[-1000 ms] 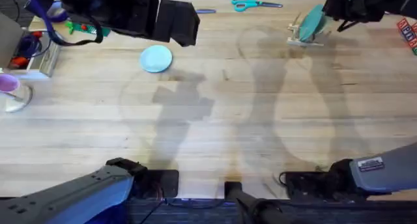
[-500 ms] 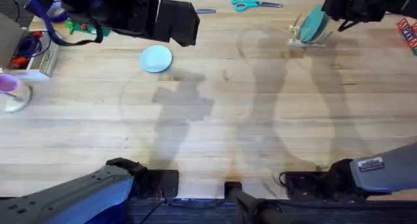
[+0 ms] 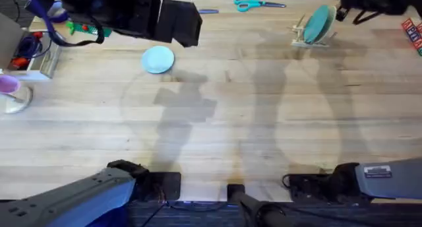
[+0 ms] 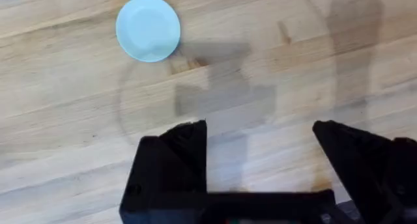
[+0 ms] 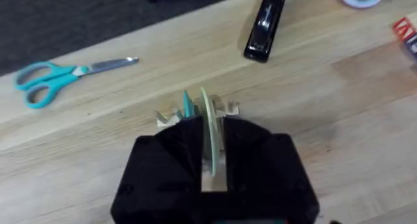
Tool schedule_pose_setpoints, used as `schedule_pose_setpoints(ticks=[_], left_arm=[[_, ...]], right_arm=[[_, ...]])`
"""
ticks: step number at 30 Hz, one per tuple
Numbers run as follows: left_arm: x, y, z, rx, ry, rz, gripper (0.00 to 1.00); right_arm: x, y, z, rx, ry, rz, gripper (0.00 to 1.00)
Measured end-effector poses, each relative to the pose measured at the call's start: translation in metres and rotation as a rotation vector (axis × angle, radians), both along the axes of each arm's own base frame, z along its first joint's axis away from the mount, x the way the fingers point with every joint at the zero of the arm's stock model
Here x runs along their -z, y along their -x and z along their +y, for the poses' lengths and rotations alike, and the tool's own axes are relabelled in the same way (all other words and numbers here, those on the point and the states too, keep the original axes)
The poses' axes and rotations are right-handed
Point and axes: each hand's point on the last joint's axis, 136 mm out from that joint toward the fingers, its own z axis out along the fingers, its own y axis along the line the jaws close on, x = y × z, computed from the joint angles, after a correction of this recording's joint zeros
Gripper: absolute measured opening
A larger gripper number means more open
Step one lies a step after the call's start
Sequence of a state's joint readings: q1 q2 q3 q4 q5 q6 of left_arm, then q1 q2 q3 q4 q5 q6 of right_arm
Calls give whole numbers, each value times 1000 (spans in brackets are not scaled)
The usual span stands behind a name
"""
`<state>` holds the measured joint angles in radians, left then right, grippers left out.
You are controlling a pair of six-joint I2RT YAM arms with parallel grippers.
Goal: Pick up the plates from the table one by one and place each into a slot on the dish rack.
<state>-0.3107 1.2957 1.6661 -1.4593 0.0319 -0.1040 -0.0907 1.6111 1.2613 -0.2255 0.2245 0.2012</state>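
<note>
Fingers of the left tool (image 4: 260, 159) stand wide apart and hold nothing, hanging above bare tabletop (image 3: 217, 128). The light blue plate (image 3: 158, 59) lies flat on the boards near that arm, apart from it.

The right tool (image 5: 212, 165) is rising away from the dish rack (image 3: 304, 37), its black fingers opening, clear of a pale plate (image 5: 210, 129) standing on edge between the pegs. A teal plate (image 3: 318, 24) stands upright in the rack too.

From overhead, both arms look dark and blurred at the far edge, the right one cut off. Scissors (image 3: 254, 2) lie beyond the rack.
</note>
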Motion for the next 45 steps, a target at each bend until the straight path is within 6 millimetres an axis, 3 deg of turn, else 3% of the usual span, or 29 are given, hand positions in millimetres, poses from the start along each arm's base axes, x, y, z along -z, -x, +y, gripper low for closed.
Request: schedule_pose_setpoints(ticks=[7, 15, 21, 25, 45], left_arm=[[0, 0, 0, 0, 0, 0, 994], [0, 0, 0, 0, 0, 0, 994], [0, 0, 0, 0, 0, 0, 994], [0, 0, 0, 0, 0, 0, 994], [0, 0, 0, 0, 0, 0, 994]], right_arm=[[-37, 33, 12, -21, 0, -7, 474], [-61, 82, 47, -179, -61, 33, 670], [-65, 128, 76, -378, -76, 110, 804], [-63, 153, 84, -474, -42, 162, 967], [-65, 161, 89, -551, 3, 168, 994]])
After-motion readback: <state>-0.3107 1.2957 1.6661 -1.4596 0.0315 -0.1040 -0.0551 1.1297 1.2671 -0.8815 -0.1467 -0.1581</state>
